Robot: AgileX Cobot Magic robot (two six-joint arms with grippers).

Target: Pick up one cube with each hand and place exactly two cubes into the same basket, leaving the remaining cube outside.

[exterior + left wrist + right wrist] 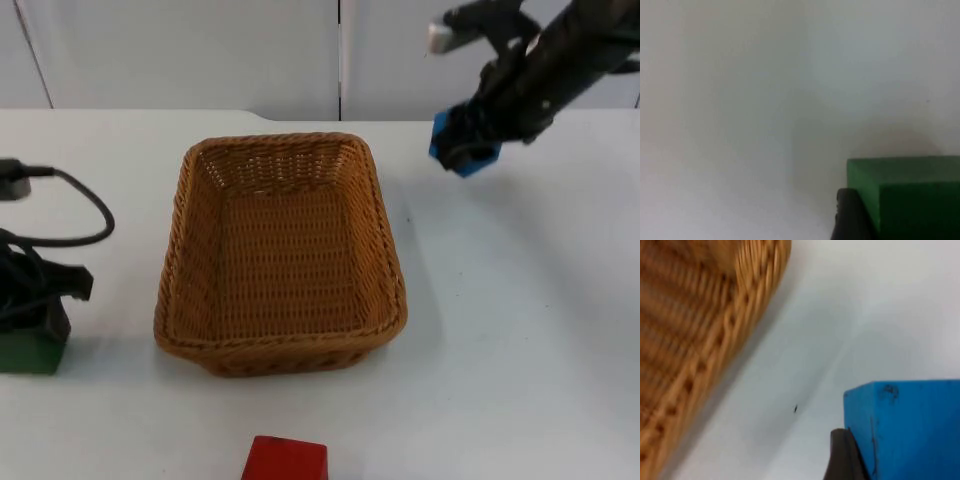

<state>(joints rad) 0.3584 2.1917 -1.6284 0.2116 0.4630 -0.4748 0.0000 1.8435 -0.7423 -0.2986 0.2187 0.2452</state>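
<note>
The small blue cube (463, 150) was clamped in the right arm's black two-finger gripper (468, 148), up in the air over the white table top (520, 330), off to the right of the basket's far right corner and well apart from it. In the right wrist view that blue cube (907, 427) sat tight against a black fingertip (842, 455), with the basket's woven wall (700, 340) close by and bare table between them.

The small green cube (32, 345) was down on the table at the left edge, well left of the basket, and the left arm's black gripper (35, 320) was right on it. The left wrist view had the green cube (910, 192) pressed up against a black fingertip (850, 215), so it looked gripped, with the cube at table level.

The rectangular woven wicker basket (283, 355) sat in the middle of the table with no cubes in it.

The red cube (286, 460) lay on the table just in front of the basket, at the near edge of the top view, with no gripper near it.
</note>
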